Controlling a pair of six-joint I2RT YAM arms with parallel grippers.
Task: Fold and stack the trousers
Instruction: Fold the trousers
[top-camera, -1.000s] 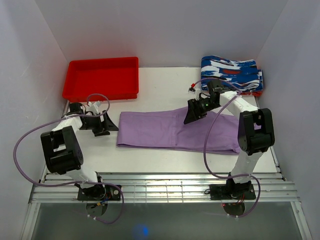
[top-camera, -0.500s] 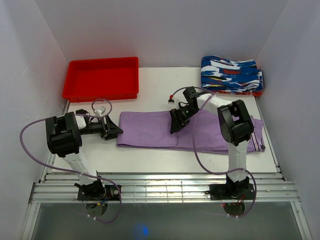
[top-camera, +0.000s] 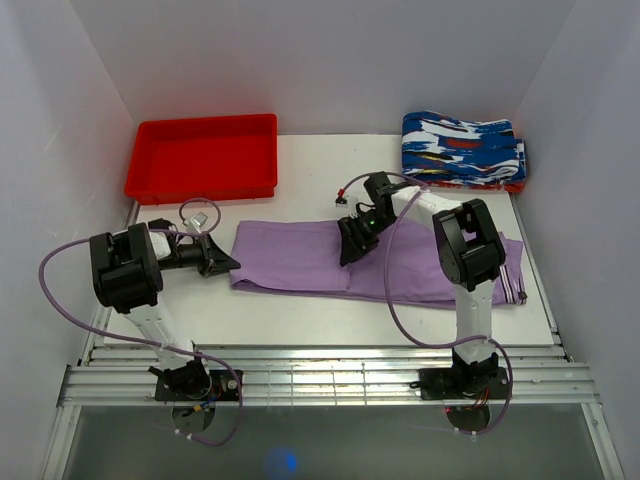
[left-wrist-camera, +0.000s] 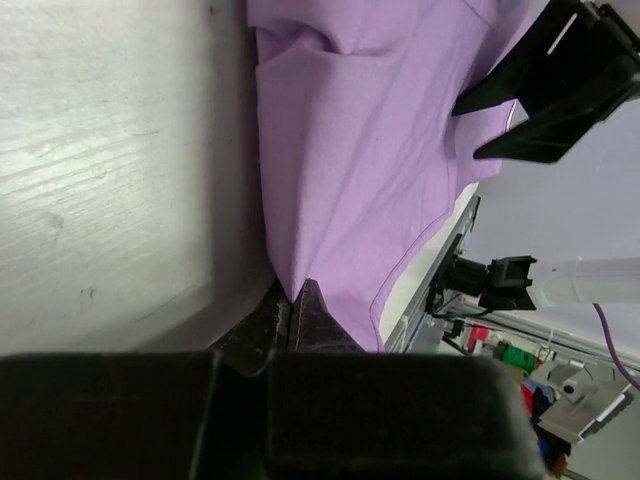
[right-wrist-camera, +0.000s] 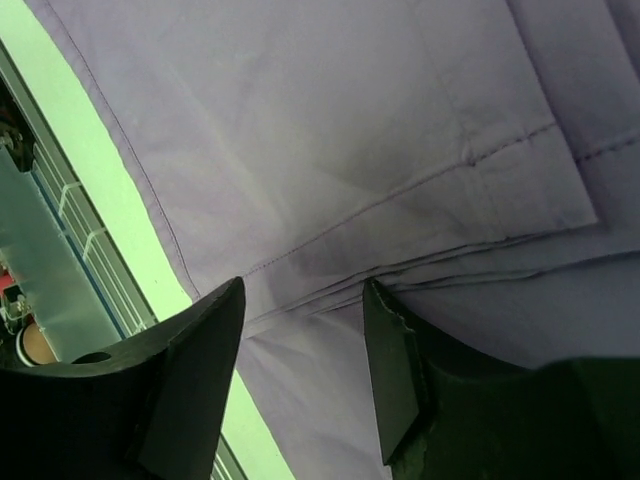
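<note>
1. Tray (top-camera: 200, 190): red, rigid plastic with a raised rim, at the far left of the tabletop (top-camera: 320, 190). It lies well apart from the work and has no part in this step.

2. Left tool (top-camera: 218, 260): low at the left end of the trousers (top-camera: 300, 262). In its wrist view the fingertips (left-wrist-camera: 322, 325) are closed together, with a pointed corner of lilac cloth nipped between them. Judged purpose: to hold this end so that it can be lifted and carried over for a fold.

3. Trousers: laid flat and lengthwise across the middle of the tabletop, legs one upon the other, the striped trim at the right end. The cloth is thin, soft and matte. It shows shallow creases near the pinched corner and stitched hem lines further along. It will sag and drag unless it is supported at more than one point.

4. Right tool (right-wrist-camera: 303, 288): over the middle of the trousers, above the stepped edges of several layers. Its fingers are spread apart and nothing is held between them. Whether they touch the cloth cannot be told. Judged purpose: to take or pin the layers at a fold line.

5. Patterned garments (top-camera: 460, 148): folded and stacked at the far right corner, likely the stacking place.
</note>
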